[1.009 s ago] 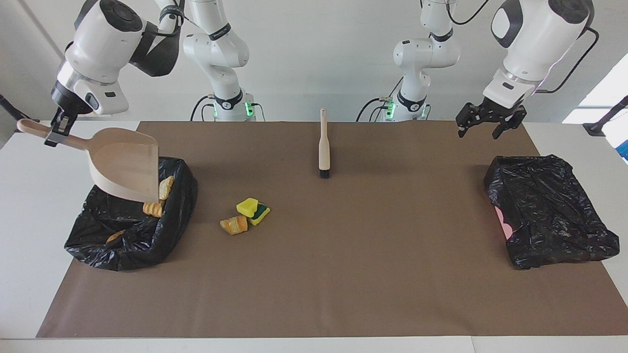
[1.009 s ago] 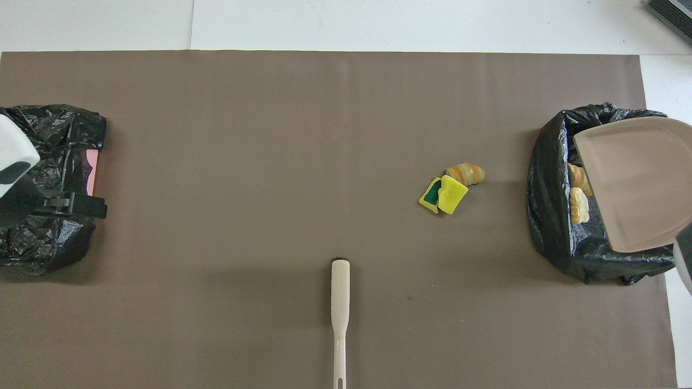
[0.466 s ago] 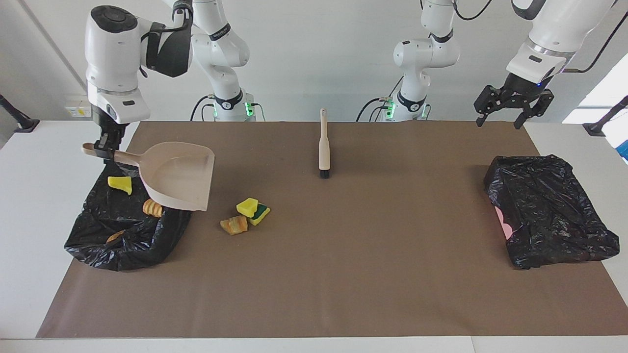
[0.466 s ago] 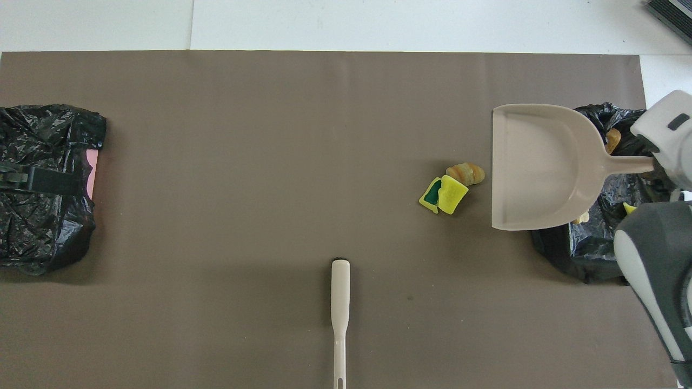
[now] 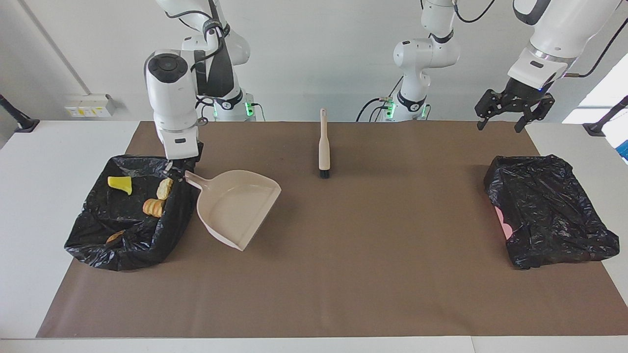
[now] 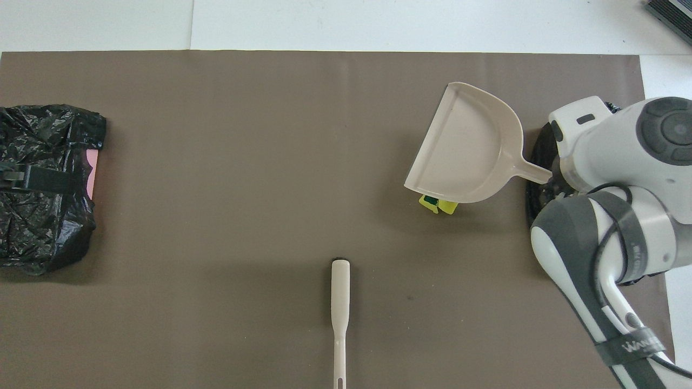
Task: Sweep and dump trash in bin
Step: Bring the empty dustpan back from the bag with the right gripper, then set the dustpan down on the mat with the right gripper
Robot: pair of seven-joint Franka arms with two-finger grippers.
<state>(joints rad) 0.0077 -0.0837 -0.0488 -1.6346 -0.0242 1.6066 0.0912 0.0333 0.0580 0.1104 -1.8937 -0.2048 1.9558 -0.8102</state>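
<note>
Facing view. Right hand (image 5: 180, 165) low at the bin's edge, clamped on the handle of the beige dustpan (image 5: 238, 206). Pan held out flat over the brown mat (image 5: 343, 274), mouth turned toward the middle of the surface, hiding whatever lies under it. Black-bagged bin (image 5: 128, 213) at the right arm's end, just beside the pan: in it a yellow sponge piece (image 5: 120, 183), two tan bread lumps (image 5: 164, 188) (image 5: 153, 207), and a smaller orange scrap (image 5: 115, 237) near its lip. Beige brush (image 5: 324, 147) flat on the mat near the robots, black bristles pointing away from them, well apart from pan and bin. Second black bag (image 5: 547, 215) at the left arm's end, a pink strip showing at its side. Left hand (image 5: 508, 115) raised over the mat's corner near that bag, fingers spread, gripping nothing, waiting.

Overhead view. Dustpan (image 6: 470, 156) covering most of the loose trash; only a yellow-and-green sponge piece (image 6: 437, 203) peeking out from under the pan's rim, on the mat between pan and brush (image 6: 339, 308). Right arm's white housing blocking nearly all of the bin and the grip on the handle. Left hand's dark tip (image 6: 32, 180) seen over the second bag (image 6: 46, 227).
</note>
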